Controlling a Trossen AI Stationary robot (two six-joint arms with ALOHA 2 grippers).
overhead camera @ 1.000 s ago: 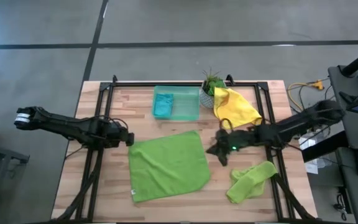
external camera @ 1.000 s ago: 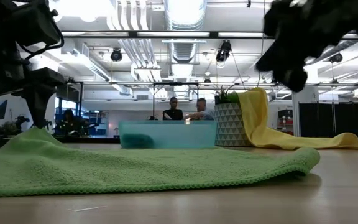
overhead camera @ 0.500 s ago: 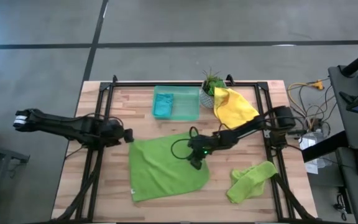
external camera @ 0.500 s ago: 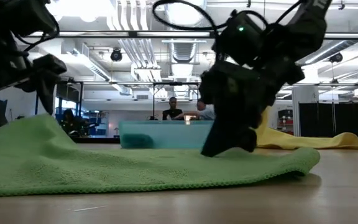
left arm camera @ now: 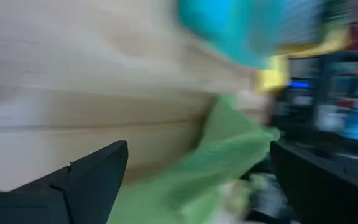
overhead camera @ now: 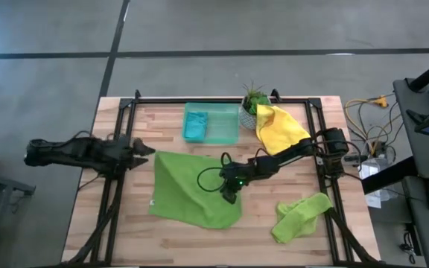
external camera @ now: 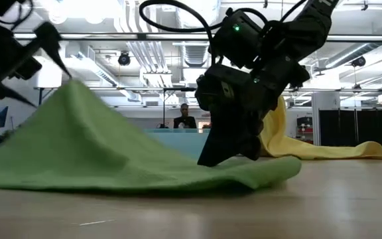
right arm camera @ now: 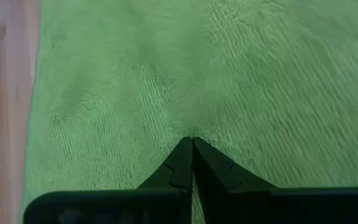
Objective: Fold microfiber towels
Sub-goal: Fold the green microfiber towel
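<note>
Green towel [overhead camera: 192, 195] mid-table, left corner raised into a peak. Right gripper [overhead camera: 230, 196] closed tight, tips pressed down on towel, apparently pinning it for the fold. Left gripper [overhead camera: 141, 150] spread wide beside raised corner, holding nothing.

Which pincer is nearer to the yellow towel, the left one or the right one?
Right. The right pincer is shut, pressing the spread green towel mid-table, not far from the yellow towel. The left pincer is open at the green towel's far corner.
</note>
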